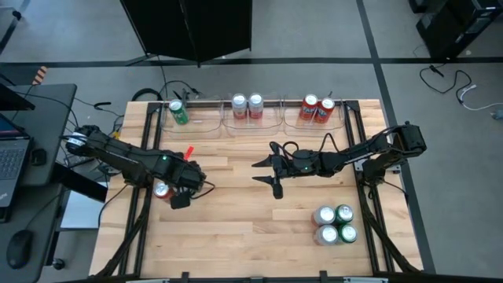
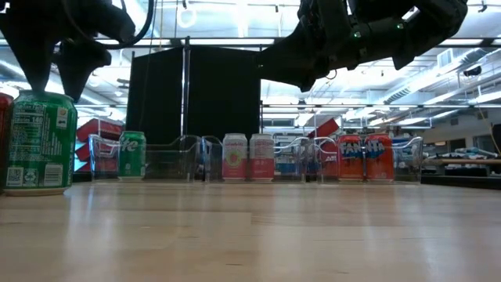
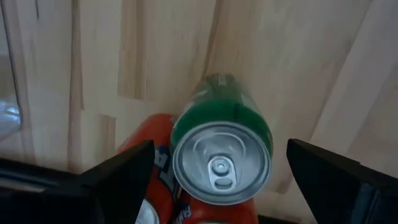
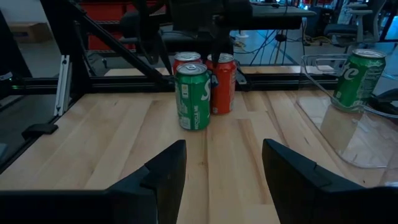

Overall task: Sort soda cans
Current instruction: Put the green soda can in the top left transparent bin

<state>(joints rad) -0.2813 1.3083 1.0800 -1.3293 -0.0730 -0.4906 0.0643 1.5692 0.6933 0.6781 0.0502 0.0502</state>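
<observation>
Green can [image 3: 222,151] stood upright between your left gripper's [image 3: 221,180] wide-open, empty fingers, red cans [image 4: 221,81] touching behind it, so you looked mid-pick: you needed to lower, close squarely, while your right gripper [image 1: 266,174] hung open and idle mid-table.

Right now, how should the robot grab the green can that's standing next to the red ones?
Probably from straight above, closing on the round side wall just under the silver rim. The green can stands upright, and red cans press against one side, so the left gripper hovering overhead, jaws open, should straddle its free sides.
</observation>
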